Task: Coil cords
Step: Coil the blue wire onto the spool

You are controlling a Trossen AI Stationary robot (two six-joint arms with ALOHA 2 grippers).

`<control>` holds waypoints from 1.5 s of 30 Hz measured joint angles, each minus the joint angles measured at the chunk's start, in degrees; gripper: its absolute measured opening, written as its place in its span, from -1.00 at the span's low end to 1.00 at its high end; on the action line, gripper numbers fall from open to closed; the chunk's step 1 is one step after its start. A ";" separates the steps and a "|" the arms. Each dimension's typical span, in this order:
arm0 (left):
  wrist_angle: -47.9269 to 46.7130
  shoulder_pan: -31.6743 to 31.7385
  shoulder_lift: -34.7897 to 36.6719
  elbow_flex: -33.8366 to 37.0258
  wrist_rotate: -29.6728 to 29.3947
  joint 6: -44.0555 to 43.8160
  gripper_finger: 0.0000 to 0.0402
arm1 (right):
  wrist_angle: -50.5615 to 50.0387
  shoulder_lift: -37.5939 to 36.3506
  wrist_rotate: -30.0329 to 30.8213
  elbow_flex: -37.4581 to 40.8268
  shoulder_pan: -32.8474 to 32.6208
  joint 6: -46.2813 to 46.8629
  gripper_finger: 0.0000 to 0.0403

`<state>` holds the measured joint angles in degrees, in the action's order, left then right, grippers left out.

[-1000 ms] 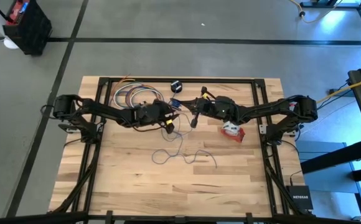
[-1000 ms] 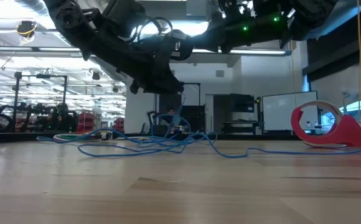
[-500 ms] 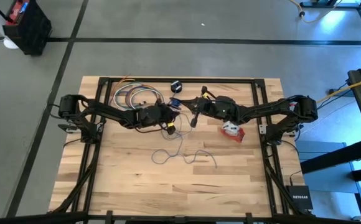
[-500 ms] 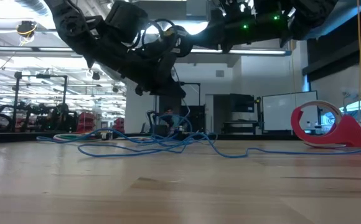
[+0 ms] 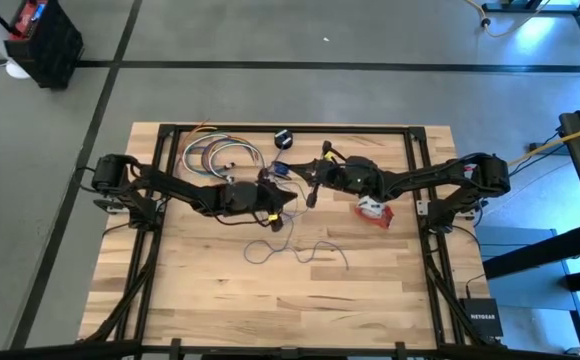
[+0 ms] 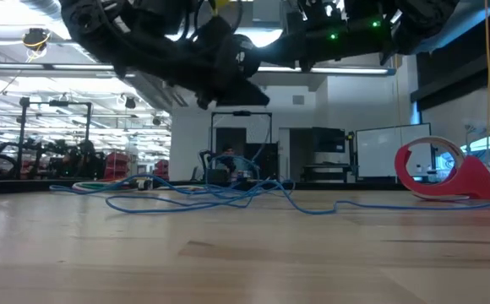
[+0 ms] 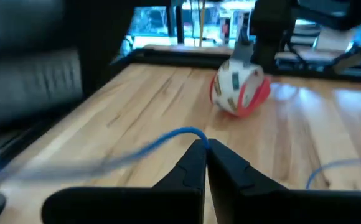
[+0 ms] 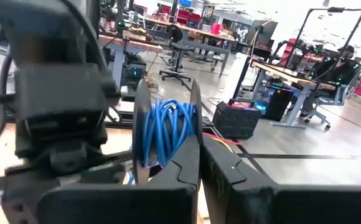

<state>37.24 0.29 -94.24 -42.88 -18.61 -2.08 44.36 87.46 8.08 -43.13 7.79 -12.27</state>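
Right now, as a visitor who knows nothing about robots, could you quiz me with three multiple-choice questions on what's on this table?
1. Where does the red-and-white roll-shaped object lie?
A. By the left arm's base
B. On the wooden table, close by the right arm
C. On the floor

2. What colour is the thin loose cord sprawled mid-table?
A. Blue
B. Green
C. Yellow

3. What state is the left end effector in?
A. Wide open over bare wood
B. Clamped on the red-and-white object
C. Shut on the thin cord

Answers:
1. B, the high view shows it just under the right arm.
2. A, it looks blue in every view.
3. C, the left wrist view shows the cord leaving the closed fingertips.
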 joint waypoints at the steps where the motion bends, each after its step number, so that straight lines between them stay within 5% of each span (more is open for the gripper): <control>1: 0.06 -0.15 0.00 -0.57 -0.04 0.17 -0.99 | 0.06 0.00 -0.04 0.00 0.00 0.00 -0.95; 12: -7.85 -0.38 0.07 -3.45 -0.49 2.31 -0.99 | 0.21 -0.36 -2.29 0.00 0.02 1.49 -0.95; 16: -12.45 -0.27 0.07 -3.43 -6.69 2.68 -0.99 | 0.26 -1.40 -2.63 -0.02 0.02 1.89 -0.95; 33: 4.19 -1.05 -0.04 -3.37 -5.51 3.51 -0.98 | 1.31 -1.46 -5.93 -0.15 0.11 7.57 -0.95; 45: 6.53 -1.71 0.10 -3.51 -5.37 1.57 -0.97 | -0.03 -1.28 0.66 0.06 0.08 5.67 -0.95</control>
<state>43.77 -1.43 -94.14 -46.39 -23.98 -0.51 44.33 86.19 8.74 -43.08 7.87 -6.60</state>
